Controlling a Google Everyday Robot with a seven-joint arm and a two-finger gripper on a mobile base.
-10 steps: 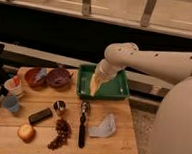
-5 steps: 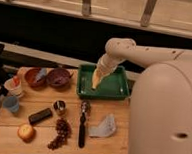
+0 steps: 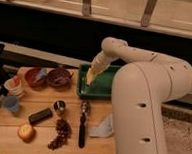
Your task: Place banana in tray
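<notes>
Since a moment ago, the robot's big white body is filling less of the right side of the view, and the arm is reaching further left and down, so the gripper (image 3: 92, 77) is now hanging over the left part of the tray (image 3: 104, 92) rather than nearer its middle. How wide the gripper stands cannot be told; the pale yellow shape (image 3: 93, 71) at the end of the arm is hanging long-ways and slanting down to the left, but whether it is part of the gripper or something held cannot be made out. Whether its lower tip is touching the tray floor cannot be made out either.

The arm is likely bending over from the right and far side because the robot's base is standing to the right of the table (image 3: 44, 137), and the tray is sitting at the far right corner of the tabletop, close to that base. The gripper is over the tray's inside, but whether it holds anything to set down within the raised rim cannot be told.

Left of the tray, a purple bowl (image 3: 59, 77) and a brown bowl (image 3: 37, 77) are sitting side by side along the far edge. Nearer the camera, a dark-handled utensil (image 3: 82, 124) is lying just beside a grape bunch (image 3: 60, 133), with an apple (image 3: 25, 131) at the near left. All of these are well apart from the gripper.
</notes>
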